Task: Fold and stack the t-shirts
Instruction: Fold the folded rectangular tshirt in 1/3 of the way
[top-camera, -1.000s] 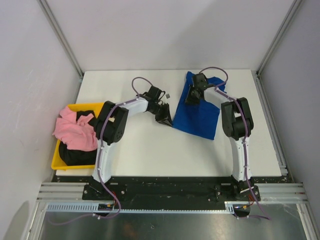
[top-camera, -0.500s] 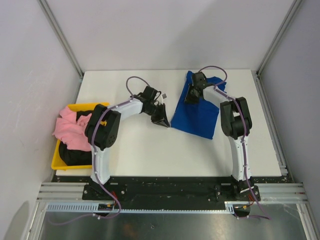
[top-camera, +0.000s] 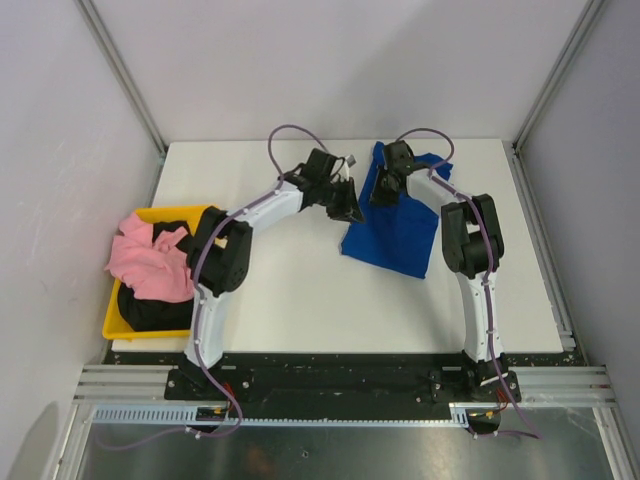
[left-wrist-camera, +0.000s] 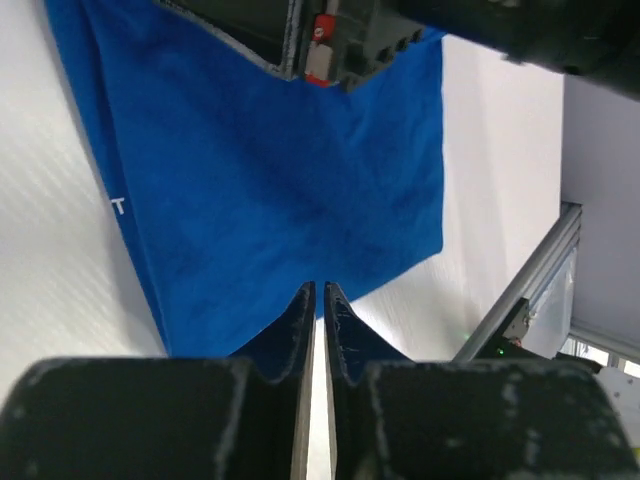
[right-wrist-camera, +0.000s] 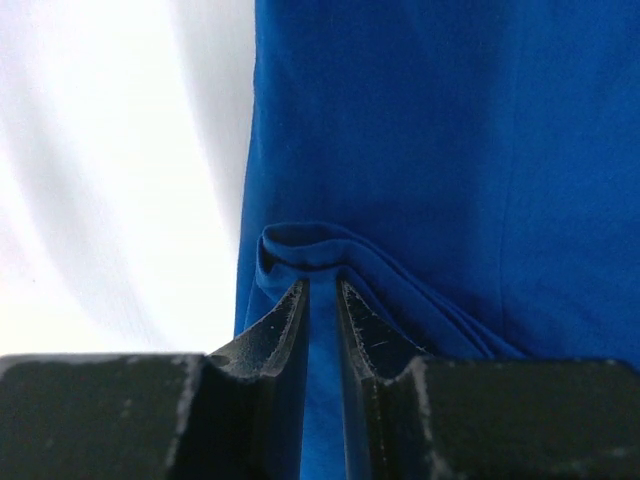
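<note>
Yellow plastic bin sits at the table's left edge, well left of both sets of jaws. White table spreads beneath the jaws. Aluminium posts rise at the far corners, beyond the jaws, with grey walls behind.

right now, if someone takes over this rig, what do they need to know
Both shut: left fingers empty and raised near the left edge of the blue shirt, right fingers on a fold near its far end.
The blue shirt lies on the table and looks partly folded. No stack yet.
The pink shirt and black shirt are heaped in the bin.
Left: finish blue, then fold and stack the other two.
</note>
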